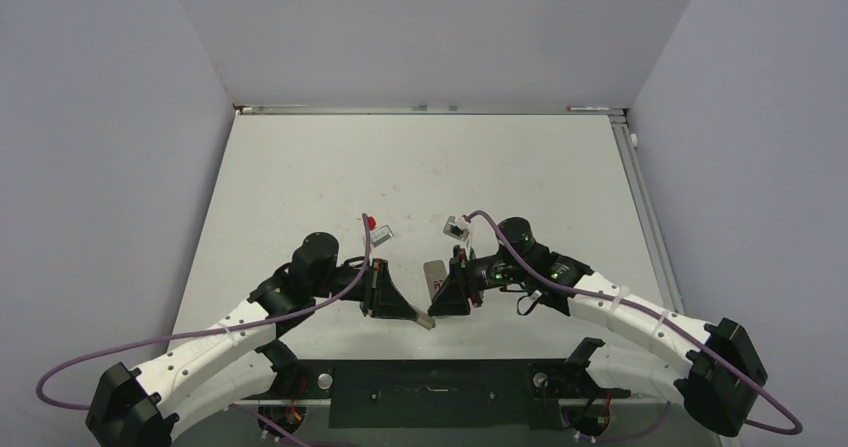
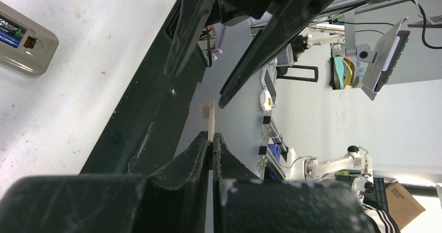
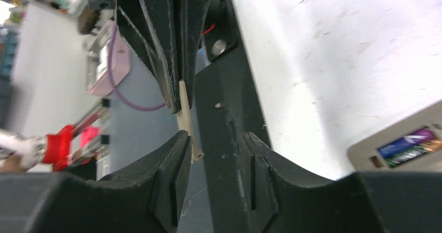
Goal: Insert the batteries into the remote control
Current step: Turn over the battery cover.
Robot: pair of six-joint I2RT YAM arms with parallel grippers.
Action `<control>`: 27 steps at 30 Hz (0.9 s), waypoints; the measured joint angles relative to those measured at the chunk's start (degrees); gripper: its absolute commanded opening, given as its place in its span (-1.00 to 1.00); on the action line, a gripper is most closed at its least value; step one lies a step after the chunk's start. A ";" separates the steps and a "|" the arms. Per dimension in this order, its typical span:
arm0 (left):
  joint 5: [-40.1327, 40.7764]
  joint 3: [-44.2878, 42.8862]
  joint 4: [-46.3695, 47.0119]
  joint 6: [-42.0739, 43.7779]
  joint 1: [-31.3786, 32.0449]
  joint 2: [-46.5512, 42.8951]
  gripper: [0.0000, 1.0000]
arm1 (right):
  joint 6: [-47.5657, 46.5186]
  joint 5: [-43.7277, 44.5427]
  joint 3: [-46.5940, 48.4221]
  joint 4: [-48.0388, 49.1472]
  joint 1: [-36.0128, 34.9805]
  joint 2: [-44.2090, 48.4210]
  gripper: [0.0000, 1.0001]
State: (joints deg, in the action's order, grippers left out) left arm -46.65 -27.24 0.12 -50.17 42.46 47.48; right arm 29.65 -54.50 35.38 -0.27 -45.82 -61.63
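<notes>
Beige battery cover (image 2: pixel 211 115), likely light, stiff and slippery, is being pinched edgewise by left gripper (image 2: pixel 211 139); right gripper (image 3: pixel 213 139) jaws are standing apart.

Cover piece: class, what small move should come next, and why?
Probably draw the right end effector back off the cover piece: its jaws stand open, while the left end effector is shut on it. The batteries already lie in the remote control, so the cover likely goes on next.
</notes>
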 measured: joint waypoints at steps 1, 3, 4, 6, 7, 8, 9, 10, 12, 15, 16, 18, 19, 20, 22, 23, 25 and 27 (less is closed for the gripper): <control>0.00 0.02 0.13 -0.13 0.00 0.00 -1.00 | -1.20 1.99 0.87 -2.10 0.00 1.03 -0.19; 0.00 0.11 0.52 -0.33 0.00 0.13 -1.00 | -3.30 6.03 2.25 -5.46 0.00 2.99 -0.14; 0.00 0.24 0.81 -0.46 0.00 0.35 -1.00 | -4.13 8.55 2.84 -7.23 0.00 4.04 -0.12; 0.00 0.50 1.11 -0.66 0.00 0.85 -1.00 | -5.05 12.17 3.45 -9.42 0.00 5.42 -0.10; 0.02 0.61 1.25 -0.68 0.00 1.09 -1.00 | -5.31 14.95 3.98 -11.17 0.00 6.05 -0.10; 0.04 0.70 1.31 -0.72 0.00 1.31 -1.00 | -5.51 17.22 4.52 -12.61 0.00 6.43 -0.09; 0.11 0.74 1.42 -0.72 0.00 1.49 -1.00 | -5.73 19.34 5.18 -14.03 0.00 6.64 -0.09; 0.20 0.74 1.44 -0.74 0.00 1.60 -1.00 | -5.95 21.79 6.03 -15.54 -0.02 6.73 -0.09; 0.37 0.74 1.51 -0.76 0.00 1.81 -1.00 | -6.47 27.10 7.85 -18.23 -0.87 6.75 -0.09; 0.68 0.74 1.66 -0.87 -0.04 2.16 -1.00 | -7.32 35.85 10.19 -21.00 -4.72 7.02 -0.08; 0.85 0.74 1.70 -0.92 -0.13 2.27 -1.00 | -7.63 38.73 10.95 -21.90 -6.97 7.08 -0.08; 1.03 0.74 1.86 -1.16 -0.48 2.58 -1.00 | -8.17 44.46 12.74 -23.91 -11.63 6.97 -0.07; 1.03 0.74 1.88 -1.25 -0.79 2.73 -1.00 | -8.44 47.30 13.64 -24.65 -13.79 6.93 -0.07; 1.05 0.74 1.88 -1.29 -1.20 2.89 -1.00 | -8.68 51.30 14.84 -25.46 -15.98 6.88 -0.06; 1.01 0.74 1.86 -1.36 -2.47 3.08 -1.00 | -8.74 56.24 16.02 -26.43 -18.73 6.86 -0.06; 0.98 0.74 1.88 -1.40 -3.17 3.13 -1.00 | -8.72 59.17 16.61 -26.95 -19.91 6.84 -0.05; 0.79 0.74 1.88 -1.51 -4.66 3.17 -1.00 | -8.66 65.20 17.75 -28.15 -22.23 6.62 0.00; 0.35 0.74 1.86 -1.66 -6.12 3.23 -1.00 | -8.57 70.66 18.58 -29.05 -24.30 6.34 0.04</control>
State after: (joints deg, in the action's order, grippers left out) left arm -46.30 -26.50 1.98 -51.83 36.34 50.72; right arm 21.08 16.16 53.95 -29.32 -70.13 -55.29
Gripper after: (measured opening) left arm 0.010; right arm 0.492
